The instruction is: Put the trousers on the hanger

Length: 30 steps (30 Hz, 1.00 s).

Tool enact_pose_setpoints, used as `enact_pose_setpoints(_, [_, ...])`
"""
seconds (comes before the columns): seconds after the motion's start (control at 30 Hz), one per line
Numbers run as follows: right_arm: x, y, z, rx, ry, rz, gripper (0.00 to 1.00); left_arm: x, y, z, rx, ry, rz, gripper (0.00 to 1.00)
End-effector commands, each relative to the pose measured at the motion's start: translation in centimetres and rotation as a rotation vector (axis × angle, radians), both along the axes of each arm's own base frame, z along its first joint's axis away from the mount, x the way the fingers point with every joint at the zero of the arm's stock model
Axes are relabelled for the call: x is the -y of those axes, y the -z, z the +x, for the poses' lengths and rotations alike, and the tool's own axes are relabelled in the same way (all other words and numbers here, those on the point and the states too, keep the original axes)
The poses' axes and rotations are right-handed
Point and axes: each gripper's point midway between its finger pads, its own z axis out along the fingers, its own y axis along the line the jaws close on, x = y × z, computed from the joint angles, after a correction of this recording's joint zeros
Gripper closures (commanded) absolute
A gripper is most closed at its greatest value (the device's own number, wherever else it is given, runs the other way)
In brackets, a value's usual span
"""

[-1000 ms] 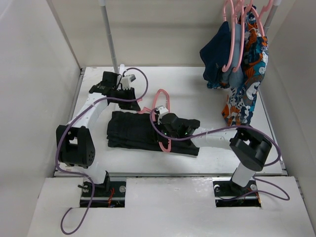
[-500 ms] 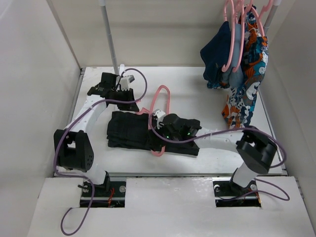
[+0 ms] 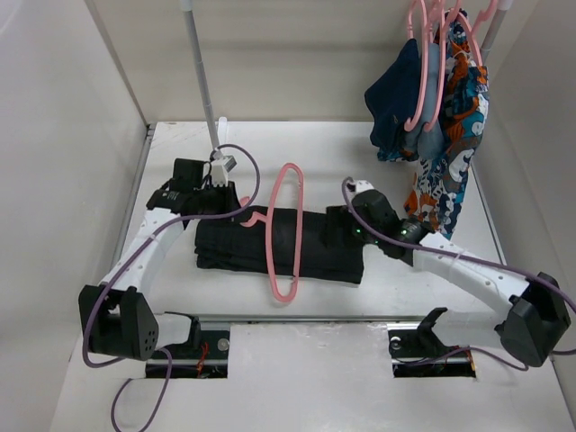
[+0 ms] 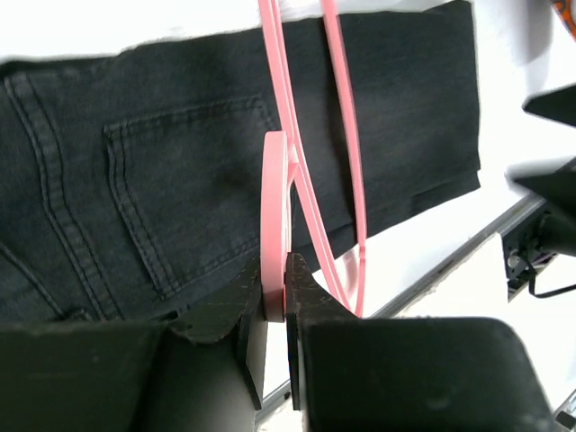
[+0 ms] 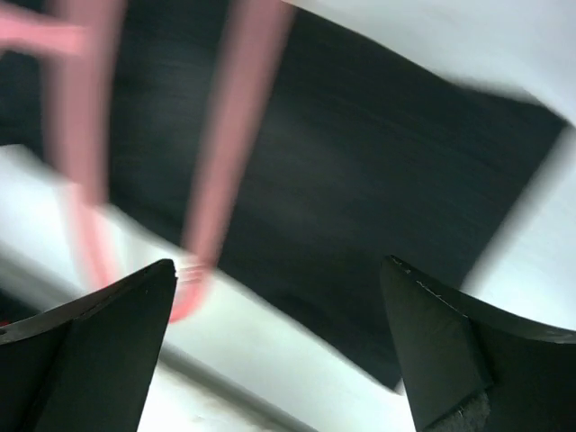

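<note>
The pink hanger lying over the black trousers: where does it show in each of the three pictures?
Top external: the hanger is a pink loop in the middle, lying across the trousers.
Left wrist: the hanger is at centre, pinched in the left gripper.
Right wrist: the hanger shows as blurred pink bars, upper left.
Shared landmark: the trousers.

no legible text or markings anywhere

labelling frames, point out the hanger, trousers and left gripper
hanger (image 3: 301, 216): top external view, long side of loop
trousers (image 3: 229, 243): top external view, fabric left of hanger
left gripper (image 4: 277, 281): left wrist view, between fingertips
</note>
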Motion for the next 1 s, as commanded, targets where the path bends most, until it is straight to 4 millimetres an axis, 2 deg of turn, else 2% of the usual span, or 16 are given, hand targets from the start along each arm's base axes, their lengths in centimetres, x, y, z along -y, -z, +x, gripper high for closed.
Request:
enact_pose_setpoints(0.0, [6.5, 7.1, -2.5, -0.268, 0.206, -0.094, 0.00, -0.4, 0.8, -0.4, 0.013, -0.029, 0.021, 1.00])
enact_pose_setpoints(0.17, [7.2, 10.1, -2.3, -0.337, 0.242, 0.013, 0.00, -0.1, 1.4, -0.2, -0.001, -0.021, 0.041, 1.00])
enact_pose_setpoints(0.3, [5.8, 11.8, -2.3, -0.377, 0.193, 0.088, 0.06, 0.0, 1.4, 0.4, 0.000, -0.014, 0.046, 1.00])
enact_pose_setpoints(0.37, [4.7, 11.6, -1.6, -0.346, 0.153, 0.131, 0.23, 0.3, 1.7, 0.3, -0.005, 0.001, 0.052, 1.00])
enact_pose_setpoints(0.43, [4.8, 11.7, -1.3, -0.344, 0.162, 0.134, 0.48, 0.3, 1.9, 0.3, -0.014, 0.002, 0.054, 1.00])
enact_pose_setpoints(0.47, [5.1, 11.7, -1.1, -0.339, 0.165, 0.131, 0.76, 0.3, 2.0, 0.3, -0.014, 0.002, 0.054, 1.00])
enact_pose_setpoints(0.5, [5.2, 11.7, -1.0, -0.343, 0.169, 0.138, 0.91, 0.3, 2.0, 0.3, -0.014, 0.002, 0.054, 1.00])
enact_pose_setpoints(0.53, [5.4, 11.2, -0.7, -0.330, 0.167, 0.150, 1.00, 0.3, 2.0, 0.3, -0.014, 0.002, 0.054, 1.00])
enact_pose_setpoints(0.63, [5.0, 6.6, 1.7, -0.192, 0.144, 0.205, 1.00, 0.2, 2.0, 0.4, -0.013, -0.004, 0.061, 1.00])
enact_pose_setpoints(0.67, [4.3, 5.2, 2.0, -0.135, 0.135, 0.174, 1.00, 0.2, 2.0, 0.4, -0.013, -0.004, 0.061, 1.00])
enact_pose_setpoints(0.7, [3.2, 1.7, 3.2, -0.044, 0.095, 0.147, 1.00, 0.2, 2.0, 0.4, -0.013, -0.004, 0.061, 1.00])
enact_pose_setpoints(0.77, [1.2, -1.3, 4.2, 0.065, 0.052, 0.069, 1.00, 0.2, 2.3, 0.5, -0.022, -0.004, 0.063, 1.00])
enact_pose_setpoints(0.8, [-1.7, -2.4, 2.9, 0.098, -0.046, 0.044, 1.00, 0.2, 2.3, 0.5, -0.022, -0.004, 0.063, 1.00])
enact_pose_setpoints(0.83, [-4.2, -3.6, 3.6, 0.118, -0.105, 0.024, 1.00, 0.2, 2.2, 0.7, -0.022, -0.004, 0.063, 1.00])
enact_pose_setpoints(0.93, [-10.0, -3.5, 2.7, 0.139, -0.316, 0.019, 1.00, 0.3, 2.3, 0.9, -0.025, -0.003, 0.064, 1.00])
enact_pose_setpoints(0.97, [-11.4, -0.9, 2.9, 0.087, -0.352, 0.008, 1.00, 0.3, 2.3, 0.9, -0.025, -0.003, 0.064, 1.00])
